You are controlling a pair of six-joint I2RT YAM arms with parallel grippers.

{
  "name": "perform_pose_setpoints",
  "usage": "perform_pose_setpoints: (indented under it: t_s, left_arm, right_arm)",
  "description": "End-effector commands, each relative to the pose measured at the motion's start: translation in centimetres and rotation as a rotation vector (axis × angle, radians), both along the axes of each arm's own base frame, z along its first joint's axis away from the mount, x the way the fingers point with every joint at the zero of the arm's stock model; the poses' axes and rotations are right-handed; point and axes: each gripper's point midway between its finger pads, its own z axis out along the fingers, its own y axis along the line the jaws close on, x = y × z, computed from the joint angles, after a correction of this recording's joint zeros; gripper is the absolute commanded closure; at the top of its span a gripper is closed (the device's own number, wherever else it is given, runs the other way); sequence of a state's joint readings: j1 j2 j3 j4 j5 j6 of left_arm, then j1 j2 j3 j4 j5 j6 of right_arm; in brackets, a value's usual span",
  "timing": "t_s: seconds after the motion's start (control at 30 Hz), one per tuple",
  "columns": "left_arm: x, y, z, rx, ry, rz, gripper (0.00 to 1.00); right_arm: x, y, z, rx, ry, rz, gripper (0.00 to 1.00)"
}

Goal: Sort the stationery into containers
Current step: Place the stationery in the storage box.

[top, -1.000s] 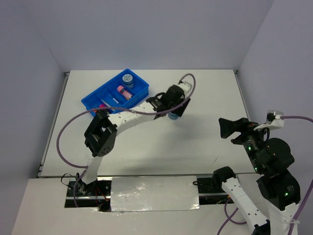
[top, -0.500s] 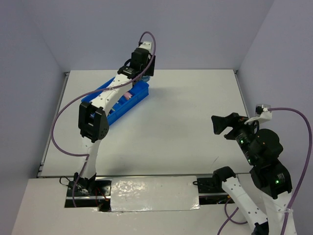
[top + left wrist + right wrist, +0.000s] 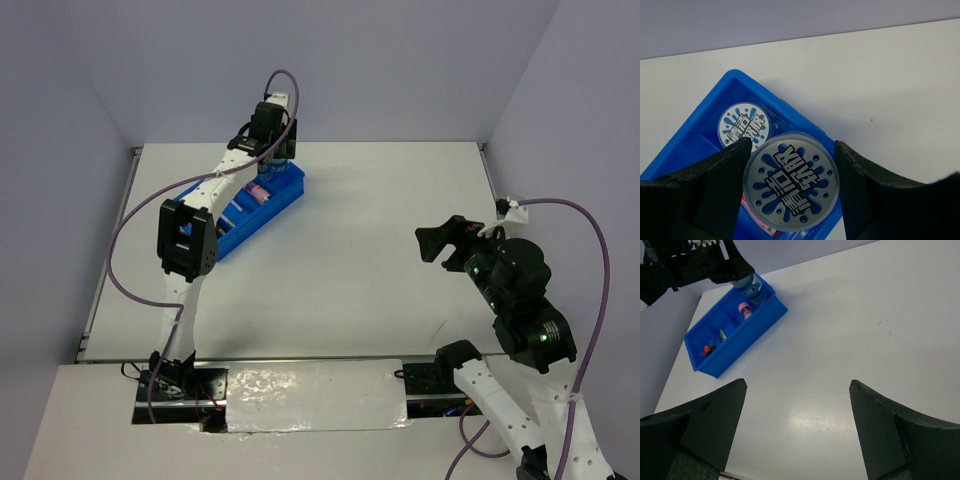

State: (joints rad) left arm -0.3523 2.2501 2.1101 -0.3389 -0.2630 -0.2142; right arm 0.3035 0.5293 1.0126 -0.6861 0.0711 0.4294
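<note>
Blue tray (image 3: pixel 699 129) partly hidden, tub (image 3: pixel 791 181) gripped

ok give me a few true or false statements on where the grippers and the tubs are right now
1. The left gripper holds a round tub over the blue tray. True.
2. The right gripper is shut on a pen. False: it is open and empty, above the bare table.
3. A second tub stands in a corner compartment of the tray. True.
4. The pink-capped bottle lies on the table outside the tray. False: it is inside the tray.
</note>
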Motion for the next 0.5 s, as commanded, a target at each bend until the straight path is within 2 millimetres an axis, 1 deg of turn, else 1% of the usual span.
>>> perform_pose_setpoints:
  t_s: [0.0,0.07,0.13,0.2,0.23,0.27,0.3,0.33,0.37,0.4,0.43,0.47]
  left_arm:
    - [0.9,-0.9,1.2,-0.047,-0.066,-0.014,0.9]
    - [0.9,-0.8,0.7,-0.046,-0.057,-0.011,0.86]
    - [0.8,-0.7,0.6,-0.051,-0.054,-0.008,0.82]
    - [0.6,-0.4,0.1,-0.047,-0.044,0.008,0.8]
    - [0.5,-0.4,0.3,-0.05,-0.047,0.011,0.74]
    - [0.4,-0.4,0.0,-0.05,-0.044,0.01,0.68]
    - [0.3,-0.4,-0.1,-0.053,-0.043,0.01,0.61]
    - [0.2,-0.4,-0.1,-0.054,-0.041,0.007,0.35]
    - [0.1,-0.3,0.0,-0.054,-0.04,0.013,0.2]
    - [0.1,-0.2,0.1,-0.06,-0.038,0.026,0.01]
    - [0.1,-0.1,0.2,-0.062,-0.036,0.034,0.01]
    - [0.1,-0.2,0.9,-0.069,-0.043,0.029,0.01]
  right_arm:
    - [0.8,0.8,1.5,0.024,-0.054,0.029,0.08]
    - [0.9,0.8,1.5,0.024,-0.054,0.029,0.08]
    - [0.9,0.8,1.3,0.023,-0.051,0.029,0.08]
    - [0.9,0.8,1.3,0.021,-0.052,0.027,0.08]
    - [0.8,0.8,1.4,0.023,-0.054,0.026,0.08]
    - [0.7,0.8,1.4,0.024,-0.055,0.031,0.08]
    - [0.7,0.8,1.5,0.024,-0.059,0.031,0.09]
    - [0.6,0.8,1.5,0.022,-0.058,0.033,0.08]
    - [0.6,0.9,1.5,0.023,-0.057,0.036,0.08]
    - [0.6,0.8,1.6,0.021,-0.059,0.033,0.08]
    - [0.5,0.8,1.5,0.021,-0.056,0.036,0.08]
    - [0.5,0.8,1.6,0.021,-0.058,0.036,0.08]
